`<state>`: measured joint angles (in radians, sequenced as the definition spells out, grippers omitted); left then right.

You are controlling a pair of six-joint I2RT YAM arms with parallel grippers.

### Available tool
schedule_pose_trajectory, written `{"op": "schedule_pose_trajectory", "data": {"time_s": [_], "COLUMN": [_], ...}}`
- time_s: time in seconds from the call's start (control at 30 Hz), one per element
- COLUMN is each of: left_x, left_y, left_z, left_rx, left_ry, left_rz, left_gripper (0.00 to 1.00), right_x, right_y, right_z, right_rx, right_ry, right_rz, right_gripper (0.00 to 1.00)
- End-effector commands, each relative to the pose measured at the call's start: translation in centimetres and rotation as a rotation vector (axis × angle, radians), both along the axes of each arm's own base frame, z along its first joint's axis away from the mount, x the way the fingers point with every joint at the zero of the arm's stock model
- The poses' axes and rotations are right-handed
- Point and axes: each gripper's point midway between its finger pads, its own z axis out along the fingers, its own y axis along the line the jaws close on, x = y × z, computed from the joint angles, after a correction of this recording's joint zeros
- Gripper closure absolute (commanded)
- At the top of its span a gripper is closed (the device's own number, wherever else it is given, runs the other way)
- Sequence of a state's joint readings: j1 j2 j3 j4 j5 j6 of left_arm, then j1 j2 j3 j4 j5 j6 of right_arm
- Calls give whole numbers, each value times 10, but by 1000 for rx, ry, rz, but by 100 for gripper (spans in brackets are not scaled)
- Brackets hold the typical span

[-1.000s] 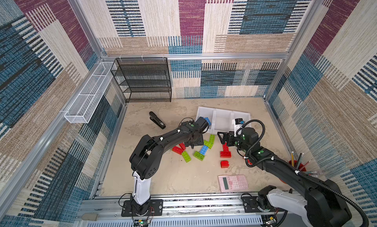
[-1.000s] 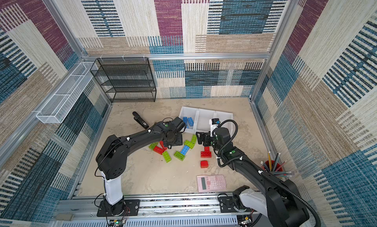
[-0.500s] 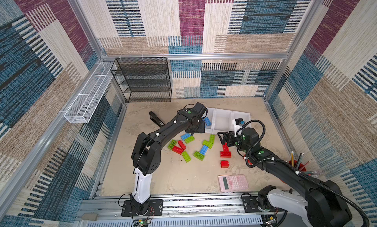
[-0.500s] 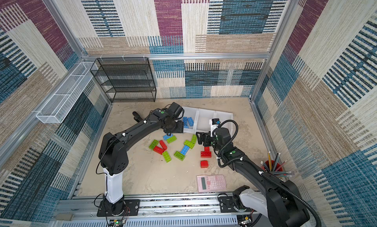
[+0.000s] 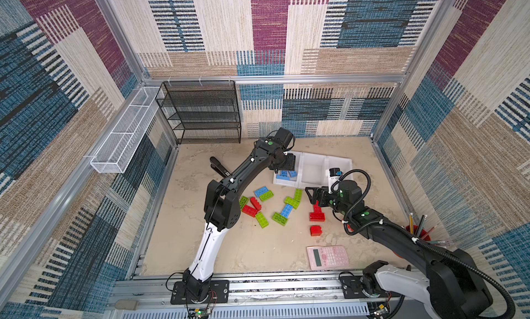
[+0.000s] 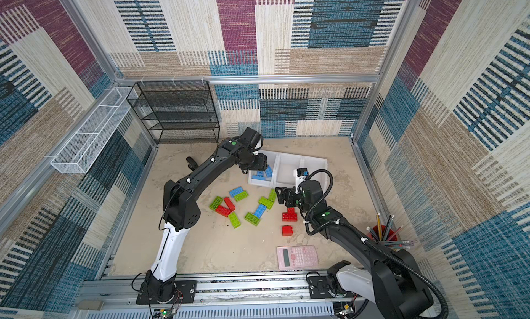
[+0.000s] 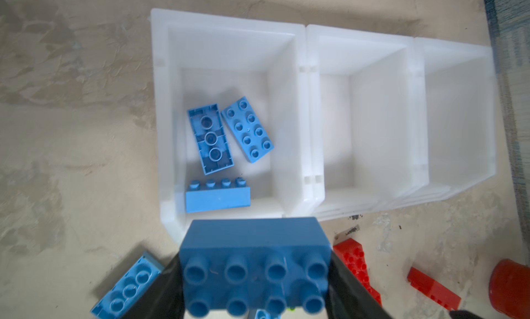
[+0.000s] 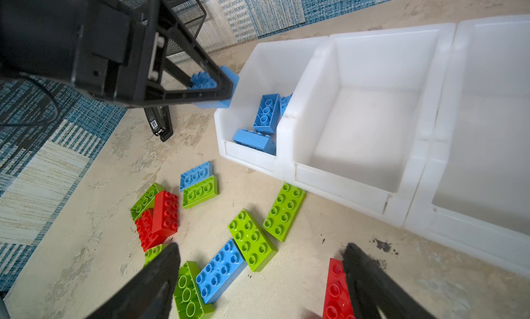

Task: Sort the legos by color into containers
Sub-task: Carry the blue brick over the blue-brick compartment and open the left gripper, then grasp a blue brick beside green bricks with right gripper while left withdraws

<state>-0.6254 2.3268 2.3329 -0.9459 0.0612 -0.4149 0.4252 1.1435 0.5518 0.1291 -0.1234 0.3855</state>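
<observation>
My left gripper (image 7: 255, 274) is shut on a blue lego (image 7: 255, 268) and holds it over the near rim of the left container (image 7: 160, 102). In that container lie three blue legos (image 7: 210, 139). The middle container (image 5: 312, 168) and the right container (image 5: 341, 164) show nothing inside. Loose legos lie on the floor in front: green (image 5: 292, 201), blue (image 5: 286, 210) and red (image 5: 249, 210). My right gripper (image 8: 261, 254) is open, low over the floor, beside a red stacked lego (image 5: 317, 214). Another red lego (image 5: 315, 230) sits nearer the front.
A pink calculator (image 5: 327, 256) lies near the front edge. A black stapler (image 5: 219, 168) lies left of the containers. A black mesh rack (image 5: 200, 114) stands at the back wall, a white wire basket (image 5: 126, 135) hangs on the left wall, and a red pencil cup (image 5: 418, 234) stands at the right.
My left gripper has risen from the pile of loose legos and swung back toward the left container with the blue lego in it. The right arm has stayed still.
</observation>
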Motion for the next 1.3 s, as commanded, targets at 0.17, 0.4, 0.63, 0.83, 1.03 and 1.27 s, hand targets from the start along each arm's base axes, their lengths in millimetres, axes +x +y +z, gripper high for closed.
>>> {"op": "schedule_pose_trajectory", "data": {"time_s": [0.17, 0.4, 0.63, 0.83, 1.03, 1.27], "left_x": [19, 25, 26, 10, -23, -82], "left_y": [-11, -16, -14, 1, 45, 109], "left_z": [-7, -13, 2, 32, 68, 97], "left_rx": [-44, -70, -73, -56, -2, 21], "left_ry": [12, 6, -26, -46, -112, -234], "left_rz": [-60, -69, -68, -66, -7, 74], "left_gripper": [36, 24, 12, 12, 12, 12], "right_x": [5, 6, 6, 3, -11, -34], "right_y": [0, -1, -2, 10, 42, 64], "right_z": [5, 6, 3, -1, -24, -45], "right_rx": [4, -3, -14, -24, -25, 29], "right_ry": [-33, -43, -42, -14, 88, 186], "right_rz": [-12, -13, -13, 24, 105, 142], "right_gripper": [10, 11, 11, 15, 15, 16]}}
